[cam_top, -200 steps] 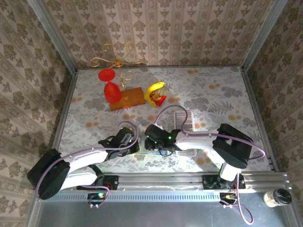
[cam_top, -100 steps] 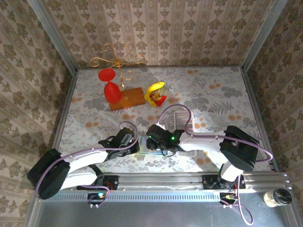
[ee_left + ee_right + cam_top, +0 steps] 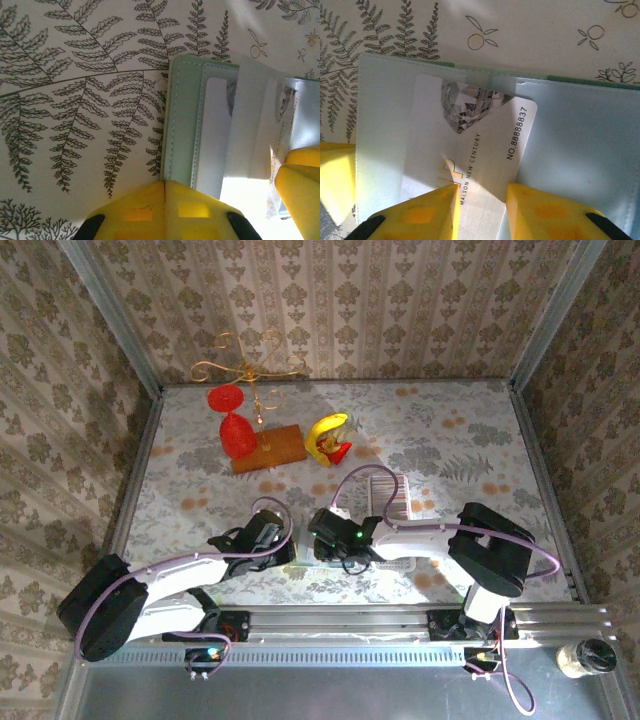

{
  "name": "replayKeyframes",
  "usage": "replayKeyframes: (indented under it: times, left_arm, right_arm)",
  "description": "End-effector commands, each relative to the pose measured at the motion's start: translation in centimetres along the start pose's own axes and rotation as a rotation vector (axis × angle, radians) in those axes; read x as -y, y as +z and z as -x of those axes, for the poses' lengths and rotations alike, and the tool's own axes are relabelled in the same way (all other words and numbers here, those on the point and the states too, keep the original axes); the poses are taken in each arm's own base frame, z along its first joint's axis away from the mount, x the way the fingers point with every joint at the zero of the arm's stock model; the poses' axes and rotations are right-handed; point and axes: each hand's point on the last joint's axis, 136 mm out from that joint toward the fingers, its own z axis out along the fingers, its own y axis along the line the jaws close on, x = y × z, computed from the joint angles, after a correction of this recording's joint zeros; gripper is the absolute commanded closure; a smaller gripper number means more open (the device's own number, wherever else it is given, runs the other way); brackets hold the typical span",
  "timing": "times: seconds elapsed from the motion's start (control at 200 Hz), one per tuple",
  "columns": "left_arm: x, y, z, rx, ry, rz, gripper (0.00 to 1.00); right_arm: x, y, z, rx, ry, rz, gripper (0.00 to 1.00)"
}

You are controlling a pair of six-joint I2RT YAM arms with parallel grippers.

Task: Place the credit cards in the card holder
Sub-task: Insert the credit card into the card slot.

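The card holder point(image 3: 580, 145) lies open on the fern-print table, bluish-grey inside up, its sage-green edge point(image 3: 182, 125) seen in the left wrist view. One credit card point(image 3: 485, 145), printed with a diamond and a number, has its far end tucked into a slot. My right gripper point(image 3: 481, 202) has its jaws apart, with the card running between them: the left finger overlaps the card's face and the right finger sits at its edge. My left gripper point(image 3: 165, 187) is shut, its tip against the holder's left edge. A white ribbed rack lies behind the right arm.
At the back left a gold wire stand on a wooden base point(image 3: 268, 448) carries a red goblet shape point(image 3: 235, 425). A yellow and red toy point(image 3: 328, 437) sits beside it. A jar point(image 3: 585, 657) stands outside the frame at the near right.
The right gripper has shifted slightly left and nearer over the holder compared with half a second ago. The left arm has stayed put.
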Motion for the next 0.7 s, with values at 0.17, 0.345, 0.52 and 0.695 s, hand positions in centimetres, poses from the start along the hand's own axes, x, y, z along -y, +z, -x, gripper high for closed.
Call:
replayKeyframes:
  times: [0.17, 0.345, 0.52, 0.695]
  left_arm:
    - [-0.8, 0.3, -1.9, -0.072, 0.005, 0.018, 1.00]
    - [-1.0, 0.2, -2.1, -0.070, 0.005, 0.023, 1.00]
    - [-1.6, -0.3, -1.9, -0.056, 0.014, 0.052, 0.97]
    - [-2.1, -1.3, -1.3, -0.021, 0.018, 0.087, 0.94]
  right_arm:
    - [-1.8, 0.6, 0.0, -0.008, -0.018, 0.035, 0.70]
    - [-2.4, 0.9, 0.0, -0.011, -0.009, 0.057, 0.70]
    - [-3.9, 0.2, 0.4, 0.012, 0.020, 0.152, 0.70]
    - [-3.3, -1.5, 1.0, 0.049, 0.026, 0.146, 0.70]
